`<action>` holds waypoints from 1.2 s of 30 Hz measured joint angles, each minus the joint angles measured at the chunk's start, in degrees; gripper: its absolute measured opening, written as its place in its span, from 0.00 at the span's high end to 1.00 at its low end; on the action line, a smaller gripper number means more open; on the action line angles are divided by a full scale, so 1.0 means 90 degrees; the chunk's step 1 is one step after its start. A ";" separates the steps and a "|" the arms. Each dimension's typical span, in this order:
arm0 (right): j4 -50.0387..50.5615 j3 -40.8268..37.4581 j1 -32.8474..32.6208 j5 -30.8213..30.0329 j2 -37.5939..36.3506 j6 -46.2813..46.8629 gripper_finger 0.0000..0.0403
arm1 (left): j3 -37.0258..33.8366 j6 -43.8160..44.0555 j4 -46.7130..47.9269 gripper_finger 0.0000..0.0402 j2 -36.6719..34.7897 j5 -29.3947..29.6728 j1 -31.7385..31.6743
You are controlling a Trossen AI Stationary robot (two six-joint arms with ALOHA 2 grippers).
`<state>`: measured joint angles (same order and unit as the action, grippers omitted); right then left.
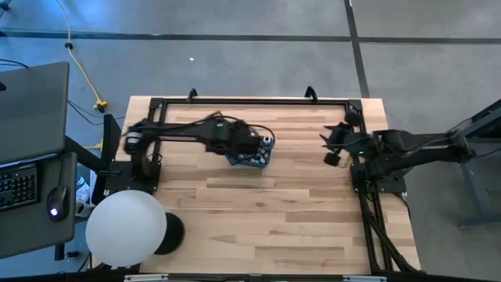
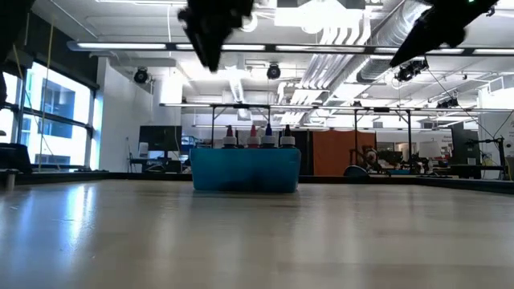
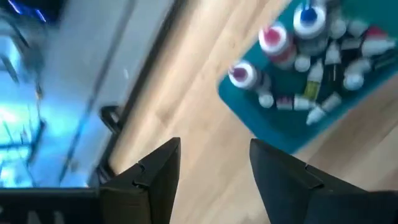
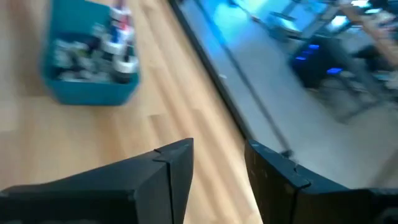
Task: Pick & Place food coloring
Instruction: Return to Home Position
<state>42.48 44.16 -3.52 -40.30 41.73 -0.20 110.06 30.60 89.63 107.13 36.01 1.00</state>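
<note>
The food coloring bottles [image 3: 311, 43] stand and lie packed inside a teal box [image 1: 252, 159] that rests by its base on the wooden table, toward the far side. In the low view their white-capped tops [image 2: 257, 135] stick up above the box rim [image 2: 245, 152]. My left gripper [image 3: 214, 163] is open and hangs in the air above the table, just left of the box, touching nothing. My right gripper [image 4: 219, 163] is open too; it hovers near the table's right edge, well away from the box [image 4: 87, 68].
A black rail frame [image 1: 250, 100] runs along the table's far, left and right sides. A white globe on a dark foot [image 1: 125, 229] stands at the near left corner. Bare wood [image 1: 266, 219] spreads across the near half. A desk with a keyboard [image 1: 19, 188] stands left of the table.
</note>
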 joint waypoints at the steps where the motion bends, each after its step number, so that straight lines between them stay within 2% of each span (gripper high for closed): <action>1: 0.0122 0.0000 -0.0002 0.0252 -0.0221 0.0026 0.66 | -0.0121 -0.0025 -0.0043 0.53 -0.0284 0.0192 0.0091; 4: 0.0348 -0.0005 -0.0002 0.1106 -0.0929 0.0014 0.66 | -0.0496 0.0026 0.0043 0.53 -0.1144 0.0443 0.0370; 7: 0.0320 -0.0007 -0.0003 0.1755 -0.1614 -0.0147 0.66 | -0.1338 0.0339 -0.0016 0.53 -0.2162 0.0529 0.0657; 10: 0.0303 -0.0015 -0.0004 0.2030 -0.2182 -0.0149 0.66 | -0.2466 0.0670 -0.0692 0.53 -0.3271 0.0697 0.0820; 12: 0.0150 -0.0118 -0.0004 0.2040 -0.2506 -0.0156 0.66 | -0.3436 0.0792 -0.1237 0.53 -0.4133 0.0465 0.1017; 16: 0.0011 -0.0211 -0.0004 0.2150 -0.2883 -0.0222 0.66 | -0.5456 0.0251 -0.3435 0.53 -0.5592 0.0215 0.1227; 19: -0.0001 -0.0216 -0.0004 0.2365 -0.2965 -0.0283 0.66 | -0.6895 -0.0583 -0.5269 0.53 -0.6547 -0.0352 0.1309; 23: -0.0035 -0.0216 -0.0004 0.2348 -0.2974 -0.0273 0.66 | -0.8541 -0.1782 -0.7472 0.53 -0.7547 -0.0666 0.1310; 26: -0.0298 -0.0217 -0.0004 0.2203 -0.2974 -0.0227 0.66 | -0.9501 -0.2343 -0.8874 0.53 -0.8159 -0.0792 0.1306; 30: -0.0927 -0.0216 -0.0002 0.1978 -0.2974 -0.0141 0.66 | -1.0460 -0.2584 -1.0329 0.53 -0.8676 -0.0949 0.1309; 33: -0.0945 -0.0219 -0.0002 0.2120 -0.2974 0.0179 0.66 | -1.0998 -0.2819 -1.1337 0.53 -0.8821 -0.0954 0.1309; 36: -0.1369 -0.0622 -0.0004 0.2159 -0.3043 0.0301 0.66 | -1.1469 -0.3132 -1.2213 0.53 -0.8880 -0.0949 0.1309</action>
<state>30.16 38.56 -3.55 -20.86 14.34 2.51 6.83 2.40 -20.29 27.20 27.47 12.78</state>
